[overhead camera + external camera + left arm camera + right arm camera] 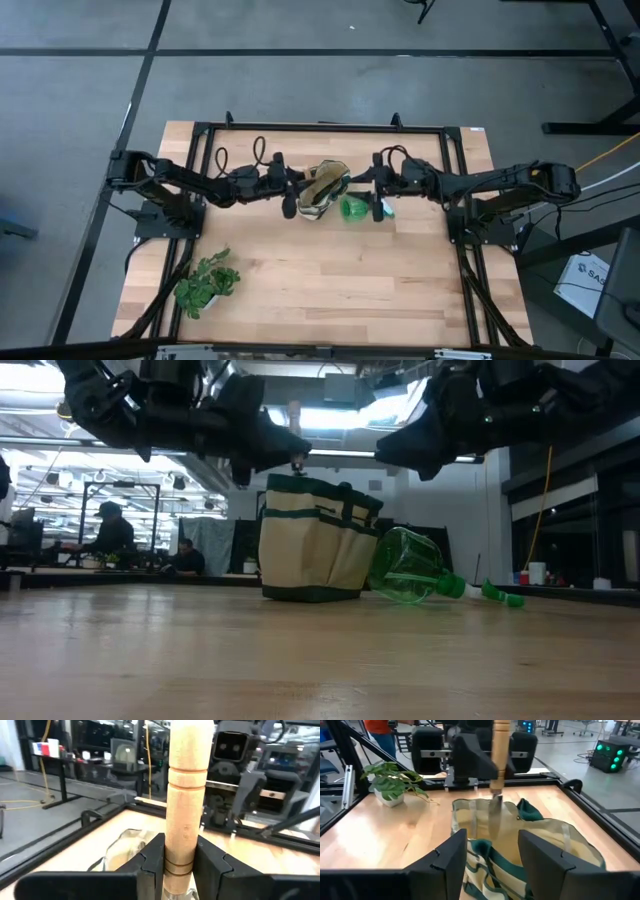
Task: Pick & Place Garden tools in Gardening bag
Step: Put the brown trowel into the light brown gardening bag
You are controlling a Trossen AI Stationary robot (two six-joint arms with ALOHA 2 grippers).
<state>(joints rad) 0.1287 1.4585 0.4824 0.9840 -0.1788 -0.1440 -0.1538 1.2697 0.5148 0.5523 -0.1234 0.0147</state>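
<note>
The white-and-green gardening bag [322,190] stands upright on its base [315,592] at the table's middle, mouth open. The green spray bottle [352,208] lies on its side against the bag's right side [410,565]. My left gripper [297,190] is shut on a pale wooden-handled tool [500,745] with a metal blade [494,815], held over the bag's mouth. My right gripper [490,855] is open and empty, above the bag's right rim and the bottle. The pruning shears are out of view. My left gripper pinches the wooden handle's lower end [178,862], just above the metal part, between its two fingers [152,860]. The fingers come level from the table's left and lie across the handle. The tool stands upright, lifted clear, its blade pointing down into the bag's mouth.
A leafy plant sprig in a small white pot [205,285] sits near the table's front left. A black frame [320,128] runs around the work area. Bare wood [330,280] lies in front of the bag.
</note>
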